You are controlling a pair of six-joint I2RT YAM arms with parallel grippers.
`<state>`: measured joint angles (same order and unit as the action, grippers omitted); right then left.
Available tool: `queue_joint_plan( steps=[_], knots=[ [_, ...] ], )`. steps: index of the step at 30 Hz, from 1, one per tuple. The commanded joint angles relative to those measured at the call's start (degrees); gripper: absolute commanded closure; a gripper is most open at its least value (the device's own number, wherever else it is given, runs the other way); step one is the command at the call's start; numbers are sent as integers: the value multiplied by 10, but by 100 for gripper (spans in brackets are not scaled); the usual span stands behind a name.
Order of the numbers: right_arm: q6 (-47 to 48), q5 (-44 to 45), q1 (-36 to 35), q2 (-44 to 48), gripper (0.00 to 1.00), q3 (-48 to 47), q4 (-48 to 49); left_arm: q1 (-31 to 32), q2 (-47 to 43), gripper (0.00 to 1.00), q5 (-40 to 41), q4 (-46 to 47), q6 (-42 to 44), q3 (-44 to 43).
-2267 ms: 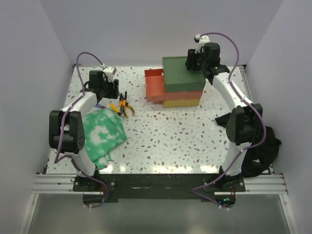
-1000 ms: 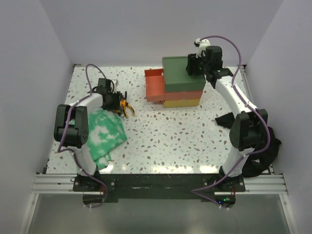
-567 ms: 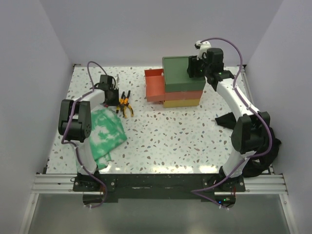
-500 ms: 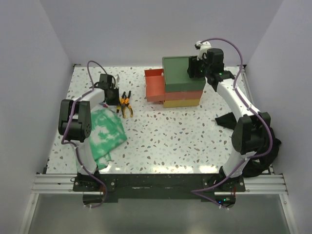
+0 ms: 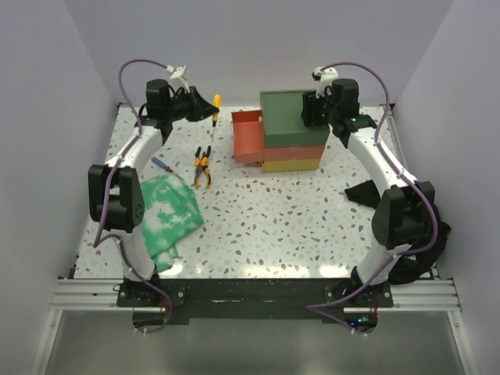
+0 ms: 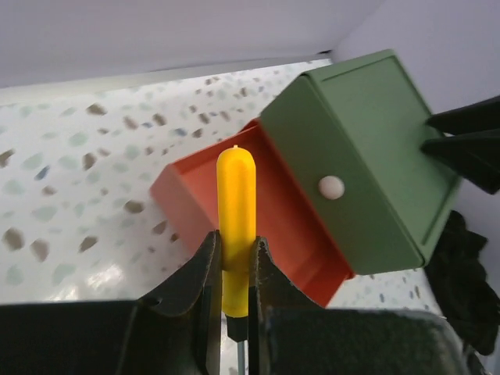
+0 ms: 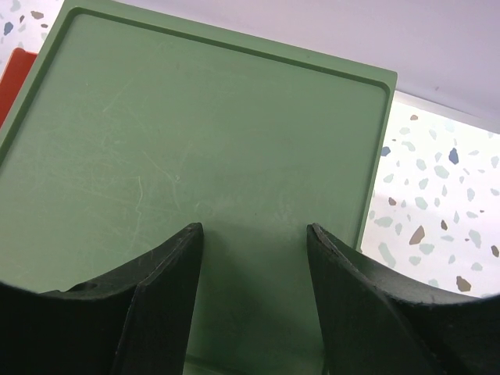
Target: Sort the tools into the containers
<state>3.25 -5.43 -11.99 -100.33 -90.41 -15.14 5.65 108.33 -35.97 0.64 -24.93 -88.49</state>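
Left wrist view: a yellow-handled screwdriver point(image 6: 236, 205) is pinched between the left fingers point(image 6: 194, 279) and held up just left of the pulled-out red-orange drawer point(image 6: 295, 228) by the far edge of the counter point(image 5: 273, 211), presumably for dropping in. The right fingers point(image 7: 156, 306) are spread over the green top drawer point(image 7: 195, 141), holding nothing, seemingly to steady the stack.

Yel. tool handle point(image 6: 236, 203), grn/red-org/yel drawers point(image 5: 291, 117), speckled wht table point(image 5: 273, 219), grn-wht blotchy cloth point(image 5: 168, 211).
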Motion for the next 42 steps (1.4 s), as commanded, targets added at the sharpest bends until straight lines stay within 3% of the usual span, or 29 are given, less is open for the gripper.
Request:
queue_joint_plan(
  steps=[1,11,15,17,21,23,25,27,28,29,30,34,42],
  knots=[
    [10,29,2,3,40,28,-73,28,65,100,-154,181,-120,-55],
    [10,29,1,8,40,35,-73,73,149,100,-138,204,-143,-108],
    [12,31,2,9,40,34,-72,73,143,64,-97,176,-132,-107],
    [13,31,2,10,40,35,-75,60,121,53,-83,173,-130,-107],
    [17,32,1,15,39,44,-71,17,68,48,-78,157,-123,-75],
    [17,33,1,18,39,51,-69,-12,38,46,-68,98,-77,-56],
    [18,33,1,19,39,52,-69,-39,19,51,-43,48,-5,-18],
    [19,33,1,21,39,54,-69,-54,-16,66,4,-48,35,31],
    [21,35,1,22,39,55,-69,-73,-32,74,50,-81,55,56],
    [21,36,1,22,39,55,-69,-81,-69,91,64,-92,59,82],
    [23,35,1,22,39,56,-68,-87,-89,98,68,-95,68,137],
    [25,37,2,18,39,57,-71,-93,-170,100,90,-182,172,218],
    [24,33,2,6,39,54,-74,-95,-160,100,142,-380,371,242]
  ],
)
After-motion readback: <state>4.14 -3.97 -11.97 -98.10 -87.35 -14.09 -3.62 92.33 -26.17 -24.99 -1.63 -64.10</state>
